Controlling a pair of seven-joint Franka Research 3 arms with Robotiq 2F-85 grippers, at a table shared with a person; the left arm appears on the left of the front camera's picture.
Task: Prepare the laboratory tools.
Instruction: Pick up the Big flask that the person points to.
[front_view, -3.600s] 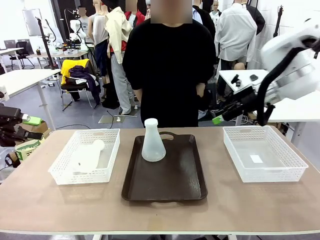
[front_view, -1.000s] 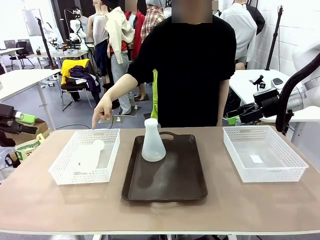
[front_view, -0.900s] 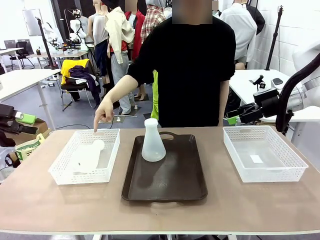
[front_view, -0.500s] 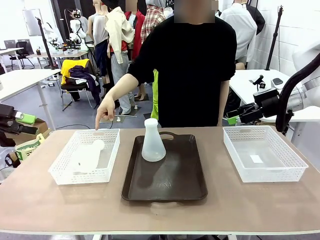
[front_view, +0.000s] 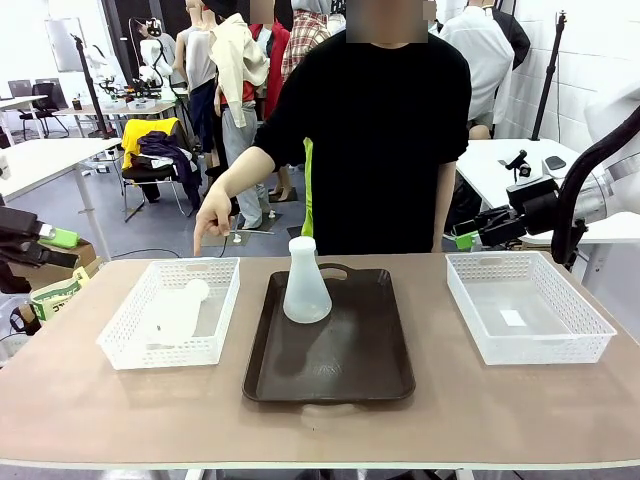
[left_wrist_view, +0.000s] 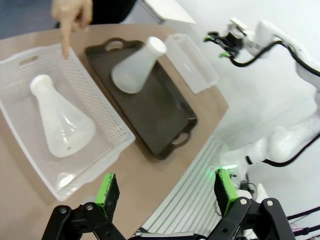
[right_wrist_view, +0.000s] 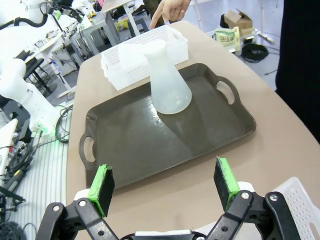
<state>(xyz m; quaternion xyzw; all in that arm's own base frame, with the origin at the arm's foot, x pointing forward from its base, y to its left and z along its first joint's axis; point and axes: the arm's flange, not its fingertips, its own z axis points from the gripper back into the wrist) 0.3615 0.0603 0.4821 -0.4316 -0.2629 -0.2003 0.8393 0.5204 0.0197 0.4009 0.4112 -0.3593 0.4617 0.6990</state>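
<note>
One translucent whitish flask (front_view: 306, 283) stands upright at the back of the dark brown tray (front_view: 330, 375); the wrist views show it too (left_wrist_view: 136, 67) (right_wrist_view: 167, 85). A second flask (front_view: 175, 312) (left_wrist_view: 60, 125) lies on its side in the left white basket (front_view: 120, 350). A person's hand (front_view: 210, 220) (left_wrist_view: 72, 15) points down with one finger above that basket's far rim. My left gripper (front_view: 60, 250) (left_wrist_view: 167, 192) hovers open off the table's left edge. My right gripper (front_view: 465, 236) (right_wrist_view: 165, 187) hangs open behind the table's right side, holding nothing.
A second white lattice basket (front_view: 525, 345) (left_wrist_view: 192, 60) sits at the right with only a small label inside. The person stands close behind the tray at the far edge. Bare tabletop (front_view: 320, 430) runs along the front.
The person has brought a pointing hand over the left basket and lifted it slightly in the last second. The right arm has shifted slightly. Flasks unmoved.
</note>
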